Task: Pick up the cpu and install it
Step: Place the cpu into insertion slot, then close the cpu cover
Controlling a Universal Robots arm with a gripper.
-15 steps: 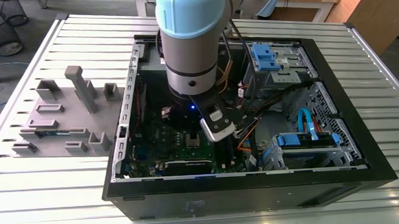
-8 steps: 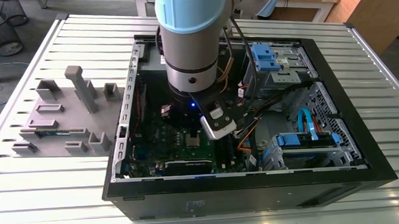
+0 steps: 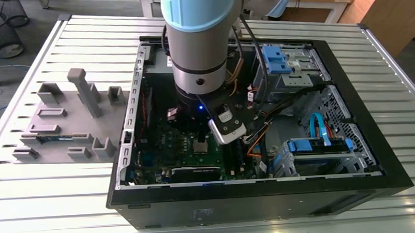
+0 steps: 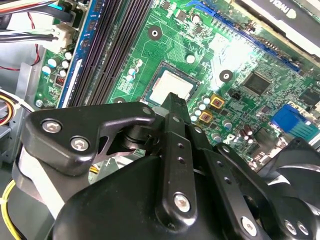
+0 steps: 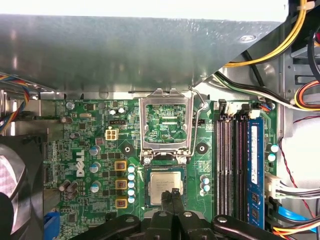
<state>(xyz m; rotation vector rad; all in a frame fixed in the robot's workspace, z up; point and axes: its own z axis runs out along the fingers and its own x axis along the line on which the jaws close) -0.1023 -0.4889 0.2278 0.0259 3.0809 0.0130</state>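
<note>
Black metal gripper (image 5: 172,194) closed above the small, square, silver-topped cpu (image 5: 161,187).
The fingers (image 5: 169,202) are pressed together, nothing held; the cpu is seated flat in the green motherboard (image 5: 95,150) just beneath the fingertips, the hinged steel load frame (image 5: 166,125) raised open beyond.

The arm (image 3: 198,44) reaches down, jaws pressed together.

shiny metal cpu (image 5: 162,187), matt blk end effector (image 5: 172,194)
</note>
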